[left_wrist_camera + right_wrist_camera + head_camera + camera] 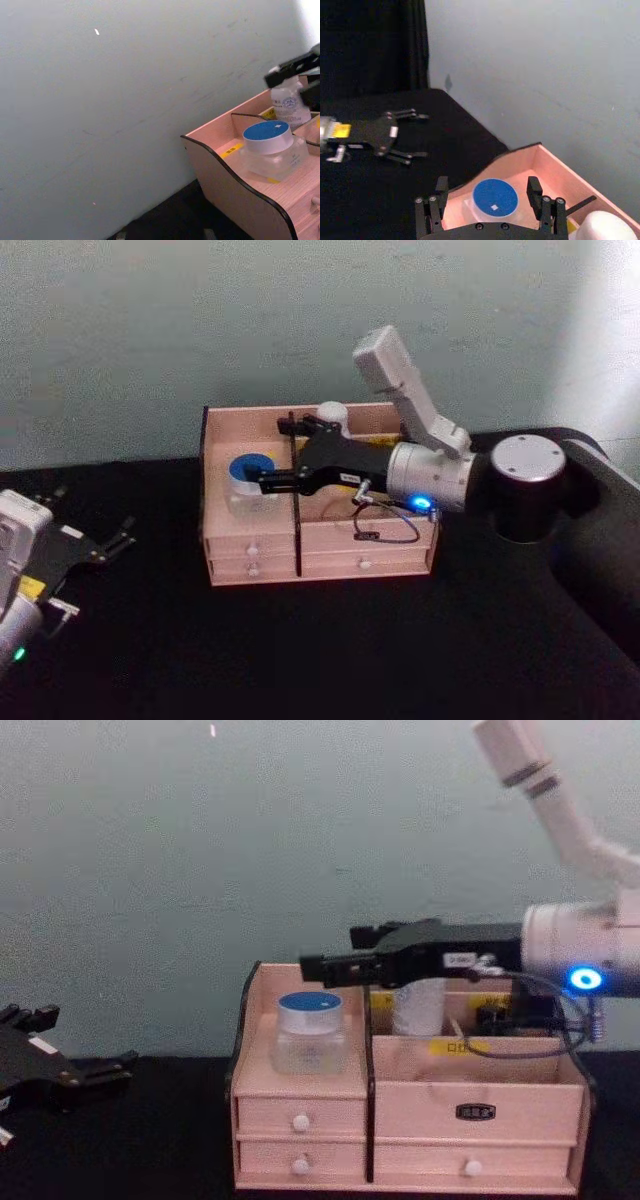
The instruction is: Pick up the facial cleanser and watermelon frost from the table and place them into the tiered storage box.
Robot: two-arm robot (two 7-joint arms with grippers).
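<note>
One tiered storage box (318, 540) stands at centre frame in the head view, on the black table (330, 650). It is light pinkish wood with dark edges, yellow labels and three white-knobbed drawers, two stacked at left and one at lower right, as the chest view shows.

Two containers sit inside it. One clear jar with a blue lid (308, 1030) occupies the left compartment; one white-capped bottle (332, 418) stands upright in a rear compartment, right of the dark divider.

The right gripper (492, 202) hangs above the jar, fingers spread wide on either side of the blue lid and holding nothing.

The left gripper (85, 545) lies at the lower left of the head view, low over the table, well apart from the box, fingers open and empty.

Bare black table surrounds the box in front and to both sides; a pale wall is close behind it.
</note>
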